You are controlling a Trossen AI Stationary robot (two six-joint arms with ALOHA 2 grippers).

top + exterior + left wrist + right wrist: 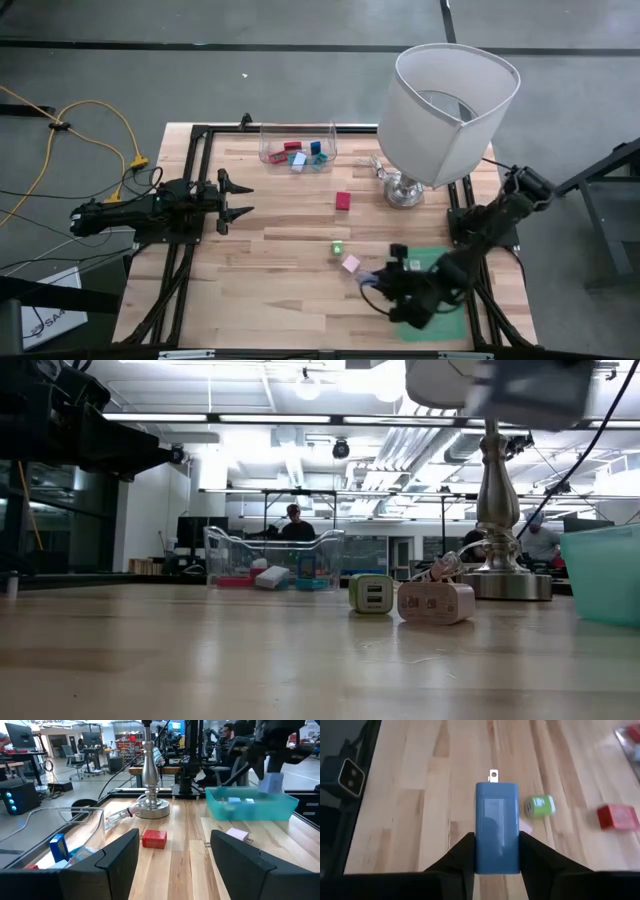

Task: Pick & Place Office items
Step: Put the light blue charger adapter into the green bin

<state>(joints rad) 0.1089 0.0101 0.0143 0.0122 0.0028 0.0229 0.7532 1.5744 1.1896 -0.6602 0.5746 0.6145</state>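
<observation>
Holding a blue plug-in charger (497, 825) — the right gripper (496, 854) has its fingers closed on the block's sides, above bare wood just left of the teal bin (436, 290) at the table's near right.

The left gripper (238, 196) waits at the left edge, jaws apart and empty. A green charger (338, 246) and a pink one (351, 263) lie just beside each other mid-table — a red block (343, 201) sits farther back, near the lamp (440, 115); more pieces fill the clear tray (298, 143).

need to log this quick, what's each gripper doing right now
Left gripper: open, empty, at the table's left side.
Right gripper: shut on the blue charger, above bare wood just left of the teal bin.
</observation>
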